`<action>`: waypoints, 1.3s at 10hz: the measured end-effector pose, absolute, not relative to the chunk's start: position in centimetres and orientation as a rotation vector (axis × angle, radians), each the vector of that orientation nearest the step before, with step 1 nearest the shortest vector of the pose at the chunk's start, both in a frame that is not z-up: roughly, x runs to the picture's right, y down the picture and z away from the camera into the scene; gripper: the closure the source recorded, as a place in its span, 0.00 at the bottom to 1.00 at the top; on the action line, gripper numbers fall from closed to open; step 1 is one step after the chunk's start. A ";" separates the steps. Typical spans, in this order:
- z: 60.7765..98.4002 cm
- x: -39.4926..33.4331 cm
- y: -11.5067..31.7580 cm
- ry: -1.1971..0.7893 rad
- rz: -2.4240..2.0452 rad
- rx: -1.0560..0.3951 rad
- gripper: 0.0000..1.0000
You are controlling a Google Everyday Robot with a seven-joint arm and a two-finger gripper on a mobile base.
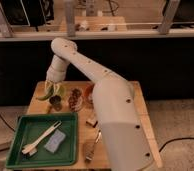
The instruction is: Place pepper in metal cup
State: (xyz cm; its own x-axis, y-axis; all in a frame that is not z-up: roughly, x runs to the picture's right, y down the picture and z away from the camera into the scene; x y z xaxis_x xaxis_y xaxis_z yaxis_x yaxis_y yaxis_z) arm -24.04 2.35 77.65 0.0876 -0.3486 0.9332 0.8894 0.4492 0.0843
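Camera view: gripper (53, 88) closed tight on pepper (45, 95), tip out left, just abv metal cup (55, 103).

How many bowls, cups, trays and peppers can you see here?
Bowls: 2 (bowl of brown-red pieces, reddish-orange bowl)
Cups: 1 (metal cup)
Trays: 1 (green tray)
Peppers: 1 (pepper)
Total: 5
The gripper is just above the metal cup, holding the pepper.
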 end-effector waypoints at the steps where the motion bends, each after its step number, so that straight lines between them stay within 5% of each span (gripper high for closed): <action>1: 77.5 -24.1 2.6 -1.140 -0.966 -0.612 0.98; 13: 79.6 -24.6 4.8 -1.200 -0.545 -0.651 0.98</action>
